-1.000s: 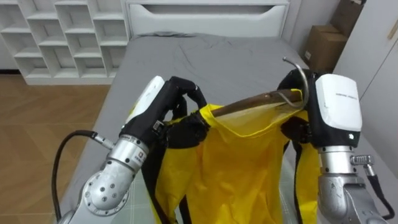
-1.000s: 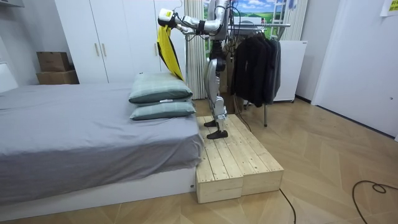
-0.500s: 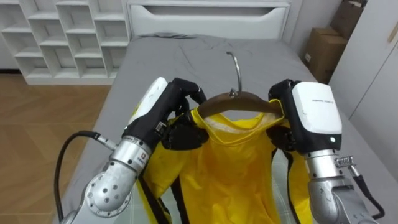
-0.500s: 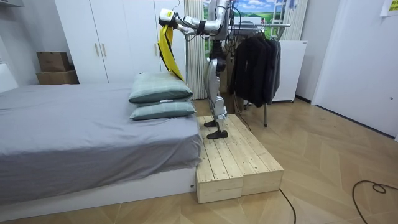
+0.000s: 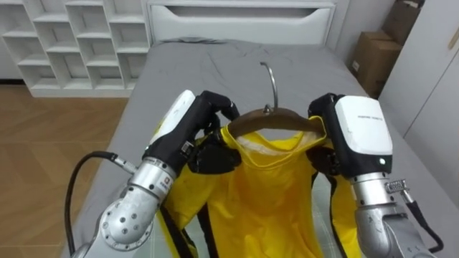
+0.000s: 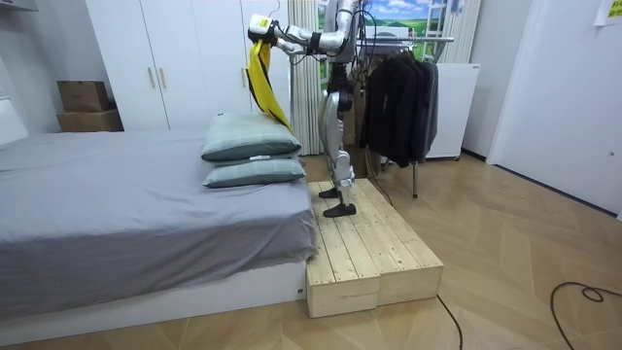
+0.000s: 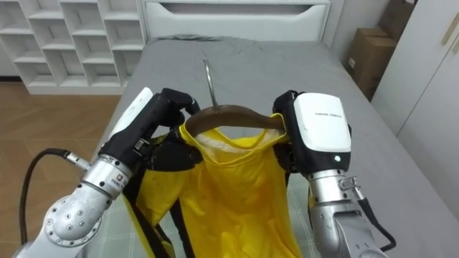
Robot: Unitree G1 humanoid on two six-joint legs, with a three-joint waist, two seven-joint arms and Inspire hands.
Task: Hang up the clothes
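Holds level now, hook upright, no more tilted as one second ago, the brown wooden hanger with metal hook (image 5: 272, 115), yellow black-striped garment (image 5: 265, 193) on it above the grey bed (image 5: 215, 64), left hand (image 5: 192, 123) and right hand (image 5: 358, 136) with fingers clamped on its ends, so probably ready to hang.

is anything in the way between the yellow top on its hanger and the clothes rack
No separate object visibly blocks it. The left hand and right hand hold the yellow garment on its hanger toward the bed; the rack stands behind the robot, dark clothes already on it.
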